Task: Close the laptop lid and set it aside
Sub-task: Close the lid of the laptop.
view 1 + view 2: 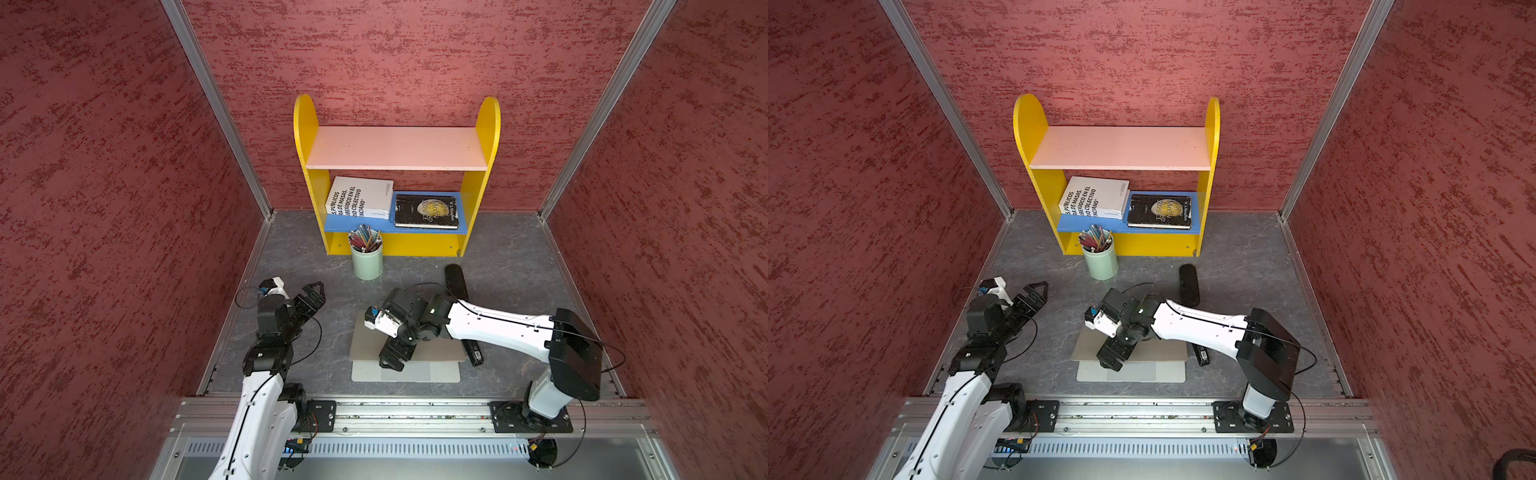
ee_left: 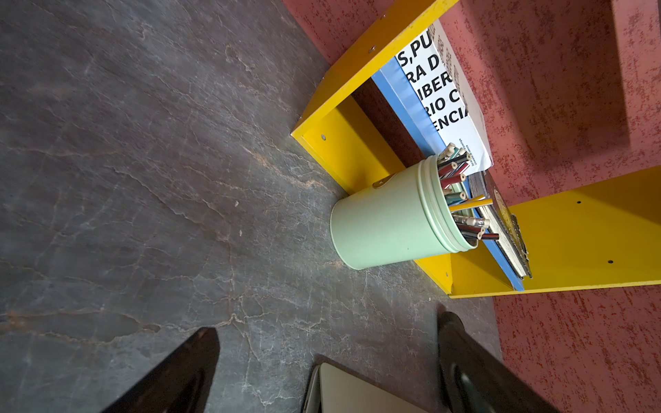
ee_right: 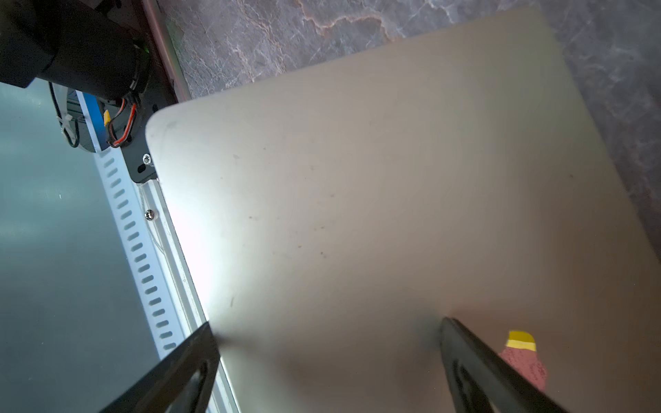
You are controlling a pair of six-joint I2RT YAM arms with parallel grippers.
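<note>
The silver-grey laptop (image 1: 436, 372) (image 1: 1167, 372) lies at the front middle of the table. Its lid (image 1: 436, 351) (image 1: 1163, 352) is tilted low over the base, and only the front strip with the trackpad shows. My right gripper (image 1: 391, 360) (image 1: 1111, 360) (image 3: 329, 325) is open, fingertips down on the lid's outer face (image 3: 393, 196), nothing between them. My left gripper (image 1: 312, 294) (image 1: 1036, 293) (image 2: 329, 325) hangs open over bare table to the laptop's left. A corner of the laptop (image 2: 357, 389) shows in the left wrist view.
A yellow shelf (image 1: 397, 149) stands at the back wall with a white book (image 1: 361, 197) and a black book (image 1: 426, 211). A green cup of pencils (image 1: 368, 259) stands before it. A long black object (image 1: 456, 282), partly hidden under my right arm, lies right of the laptop.
</note>
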